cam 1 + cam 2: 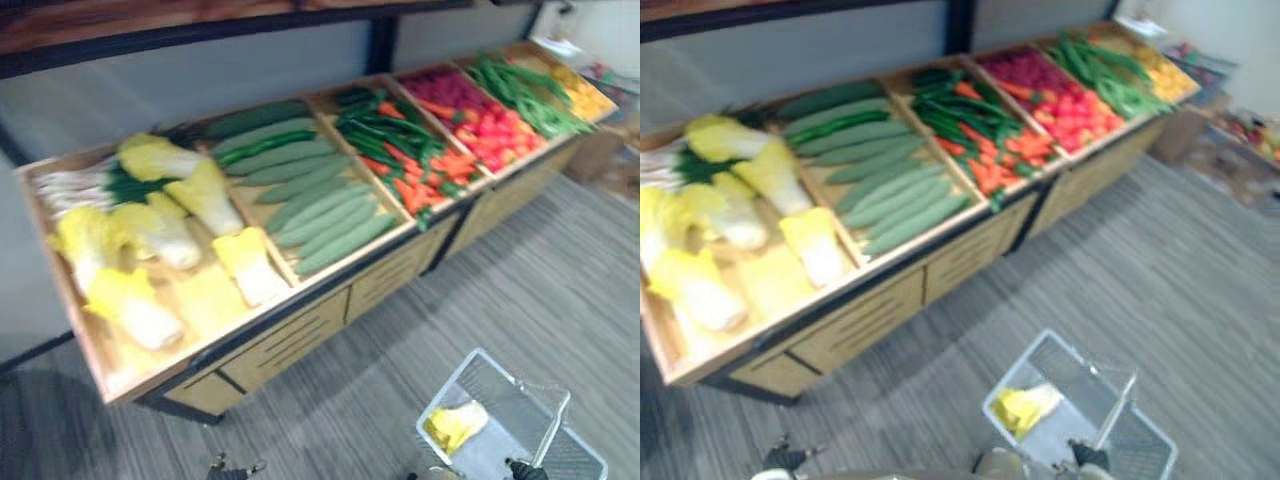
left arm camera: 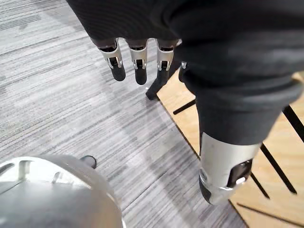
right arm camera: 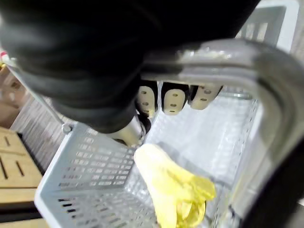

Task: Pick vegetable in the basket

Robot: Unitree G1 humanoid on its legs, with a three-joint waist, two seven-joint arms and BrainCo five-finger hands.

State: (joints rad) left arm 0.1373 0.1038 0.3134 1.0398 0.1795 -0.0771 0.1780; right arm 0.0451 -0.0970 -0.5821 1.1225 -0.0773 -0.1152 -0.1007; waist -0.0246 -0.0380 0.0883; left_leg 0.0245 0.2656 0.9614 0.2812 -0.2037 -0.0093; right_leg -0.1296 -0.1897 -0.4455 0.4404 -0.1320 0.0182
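Observation:
A white mesh basket (image 1: 447, 386) hangs low over the grey floor at the lower right. One yellow napa cabbage (image 1: 455, 423) lies inside it, also seen close up as the cabbage (image 3: 175, 190) against the basket wall (image 3: 90, 166). My right hand (image 3: 173, 99) is curled round the basket's metal handle (image 3: 213, 52). My left hand (image 2: 137, 59) hangs over the floor beside the stand's wooden side (image 2: 266, 190), its fingers straight and holding nothing.
A long wooden produce stand (image 1: 300, 330) runs from near left to far right. Its bins hold yellow cabbages (image 1: 160, 250), cucumbers (image 1: 310, 190), green peppers and orange carrots (image 1: 400, 140), red vegetables (image 1: 480, 110) and green beans (image 1: 525, 90). Grey carpet (image 1: 520, 280) lies before it.

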